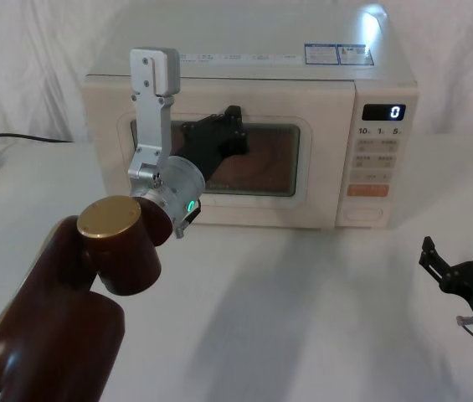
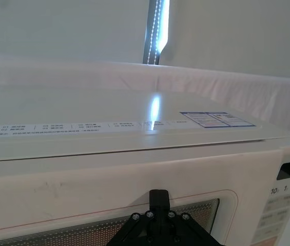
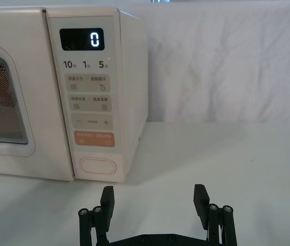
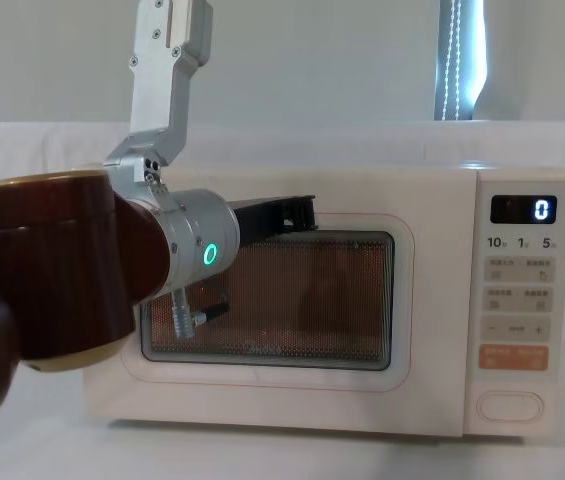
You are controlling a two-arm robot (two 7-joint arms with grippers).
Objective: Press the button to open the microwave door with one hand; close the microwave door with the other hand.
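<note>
Glossy maroon upper-arm shells with a brass-coloured round cap [image 1: 109, 216], silver cylindrical wrist with green ring light [image 4: 209, 254], silver screwed bracket [image 1: 154, 74]. Black angular left gripper [image 1: 219, 134] and right gripper [image 3: 154, 202], small bolts showing.

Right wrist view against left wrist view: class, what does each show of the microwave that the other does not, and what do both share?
Right wrist view alone: the button at the foot of the control panel, the orange key above it, and the right claw, open, on the table short of the panel.
Left wrist view alone: the microwave top with its printed labels, and the left claw up against the microwave door, which looks not quite closed.
Both: the display reading 0 and part of the mesh window.
</note>
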